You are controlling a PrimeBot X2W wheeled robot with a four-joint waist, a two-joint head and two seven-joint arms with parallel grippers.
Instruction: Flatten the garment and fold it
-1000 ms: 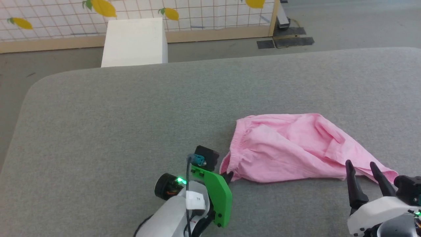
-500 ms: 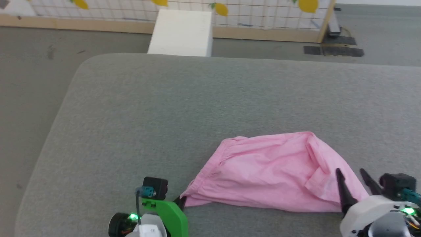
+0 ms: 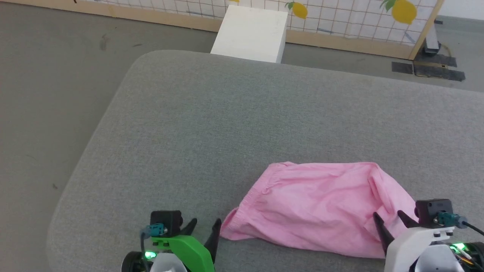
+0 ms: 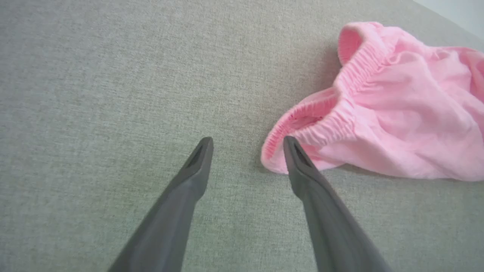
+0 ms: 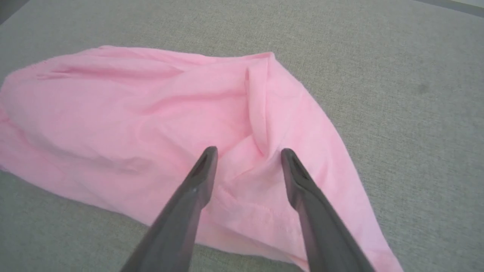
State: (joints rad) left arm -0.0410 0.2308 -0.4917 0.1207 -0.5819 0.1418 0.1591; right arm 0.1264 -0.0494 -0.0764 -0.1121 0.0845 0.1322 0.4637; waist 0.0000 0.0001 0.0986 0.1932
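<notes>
The pink garment [image 3: 321,206] lies rumpled on the grey padded table [image 3: 227,124], its gathered elastic edge [image 4: 340,117] turned toward the left. My left gripper [image 3: 204,226] stands open just left of that edge, its right finger [image 4: 302,170] beside the cloth's corner, nothing between the fingers. Over the garment's right end hangs my right gripper [image 3: 389,219], open, with a raised fold [image 5: 259,109] of cloth [image 5: 132,113] lying under and between its fingers [image 5: 196,181].
A white box [image 3: 251,32] stands on the floor beyond the table's far edge, before a gridded panel with lemon prints [image 3: 402,11]. The table's rounded left corner [image 3: 124,79] drops to grey floor. Bare table stretches behind and left of the garment.
My left gripper has opened and let go of the garment's elastic corner. The head camera has swung, shifting the whole picture. The right gripper has come further over the cloth.
</notes>
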